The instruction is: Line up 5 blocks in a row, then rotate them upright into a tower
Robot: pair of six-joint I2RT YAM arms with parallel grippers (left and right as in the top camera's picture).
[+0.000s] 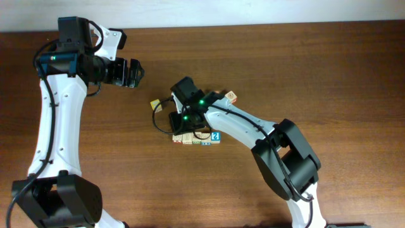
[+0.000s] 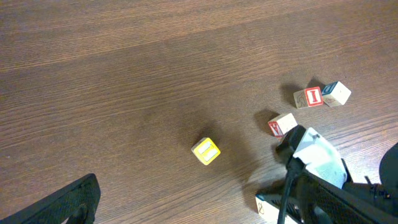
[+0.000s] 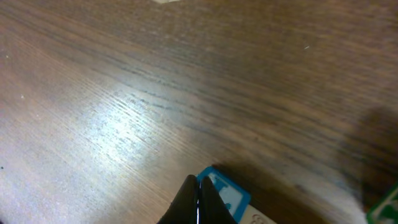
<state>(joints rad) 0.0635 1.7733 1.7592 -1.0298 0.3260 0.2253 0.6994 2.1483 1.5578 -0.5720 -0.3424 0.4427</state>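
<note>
A short row of cream blocks (image 1: 196,139) lies at the table's middle, with a blue "2" block (image 1: 216,136) at its right end, a green-printed one (image 1: 205,141) beside it and a reddish one (image 1: 178,139) at the left end. My right gripper (image 3: 198,184) is shut, nothing between its fingers, and its tips rest against the edge of a blue-bordered block (image 3: 229,194). From overhead the right wrist (image 1: 186,109) hangs just behind the row and hides the fingertips. My left gripper (image 1: 133,73) is open and empty at the far left, well away from the blocks.
A yellow-bordered cube (image 1: 154,104) (image 2: 206,150) lies alone left of the right wrist. Behind the right arm (image 2: 318,160) lie a red "I" cube (image 2: 310,97), a blue-printed cube (image 2: 336,93) and a red-printed cube (image 2: 283,124). Both left fingers show low in the left wrist view.
</note>
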